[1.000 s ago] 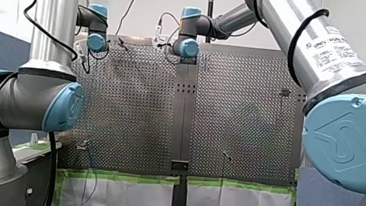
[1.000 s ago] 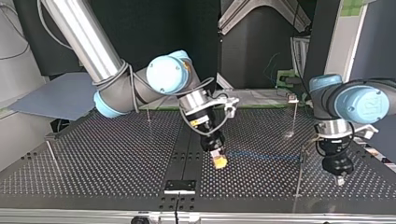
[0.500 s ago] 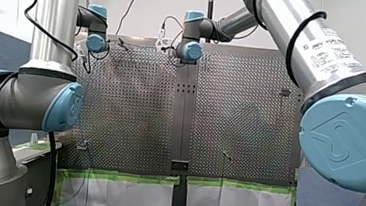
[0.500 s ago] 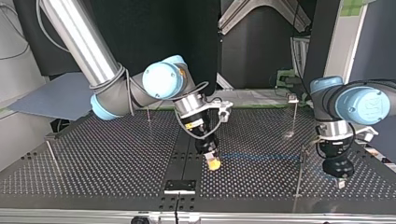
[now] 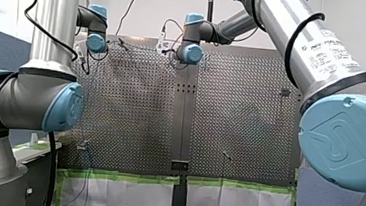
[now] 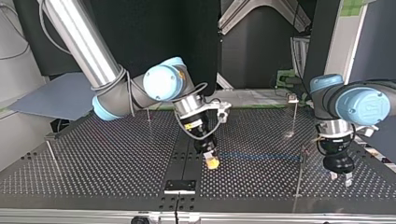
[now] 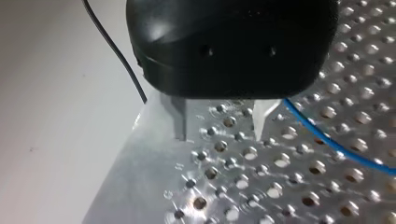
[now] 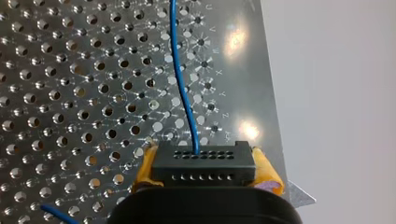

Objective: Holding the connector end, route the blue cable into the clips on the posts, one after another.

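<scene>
In the right wrist view my right gripper point(image 8: 205, 171) is shut on the black connector point(image 8: 203, 161), one yellow pad on each side. The blue cable point(image 8: 183, 88) leaves the connector across the perforated plate. In the top view that gripper point(image 6: 212, 162) is low over the table's middle. From it the blue cable point(image 6: 261, 156) runs to a thin post point(image 6: 301, 169) at the view's right. My left gripper point(image 6: 340, 178) hangs just beyond that post, open and empty. In its wrist view, my left gripper point(image 7: 220, 126) has metal fingers point(image 7: 180, 122) standing apart, with the blue cable point(image 7: 336, 145) beside them.
More thin posts stand on the perforated table point(image 6: 116, 158): one at the back right point(image 6: 294, 114), one at the back middle point(image 6: 148, 114), one at the top view's left edge point(image 6: 50, 156). A black bracket point(image 6: 180, 185) sits at the near edge. The table's edge point(image 7: 116, 158) lies beside my left gripper.
My left gripper has opened; its fingers now stand apart. My right arm has shifted slightly toward the top view's left with the connector still in its pads.
</scene>
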Motion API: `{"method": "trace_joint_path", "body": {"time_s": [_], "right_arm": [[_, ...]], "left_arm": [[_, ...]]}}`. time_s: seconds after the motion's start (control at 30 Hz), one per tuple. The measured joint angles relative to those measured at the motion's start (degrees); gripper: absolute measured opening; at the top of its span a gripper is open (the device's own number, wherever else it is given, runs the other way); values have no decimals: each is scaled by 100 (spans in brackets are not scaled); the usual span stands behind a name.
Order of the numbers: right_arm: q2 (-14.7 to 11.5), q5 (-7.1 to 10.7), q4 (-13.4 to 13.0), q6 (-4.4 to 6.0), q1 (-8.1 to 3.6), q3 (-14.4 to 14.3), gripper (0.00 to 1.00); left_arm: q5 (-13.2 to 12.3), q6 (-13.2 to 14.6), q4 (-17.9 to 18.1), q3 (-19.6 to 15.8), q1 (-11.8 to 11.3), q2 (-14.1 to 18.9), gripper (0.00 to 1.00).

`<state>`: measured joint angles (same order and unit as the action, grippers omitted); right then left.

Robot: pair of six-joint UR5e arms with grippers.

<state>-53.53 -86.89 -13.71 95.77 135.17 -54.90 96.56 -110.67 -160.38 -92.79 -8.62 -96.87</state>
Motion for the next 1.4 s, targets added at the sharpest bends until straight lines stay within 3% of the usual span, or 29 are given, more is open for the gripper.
{"method": "trace_joint_path", "body": {"time_s": [0.2, 0.5, 0.87, 1.13, 1.4], "right_arm": [[7, -4, -1, -11, -16, 0, 0], [5, -12, 6, -80, -45, 0, 0], [-10, 8, 60, -100, -155, 40, 0], [-17, 15, 125, -156, -246, 49, 0], [-16, 15, 148, -163, -284, 46, 0]], "left_arm": [[208, 34, -380, 0, 104, -1, 100], [-91, -429, -945, -11, 232, 7, 100], [9, -706, -1531, -486, 146, 422, 100], [-337, -1009, -1635, -979, 240, 921, 100], [-796, -1332, -1601, -1096, 409, 1386, 100]]}}
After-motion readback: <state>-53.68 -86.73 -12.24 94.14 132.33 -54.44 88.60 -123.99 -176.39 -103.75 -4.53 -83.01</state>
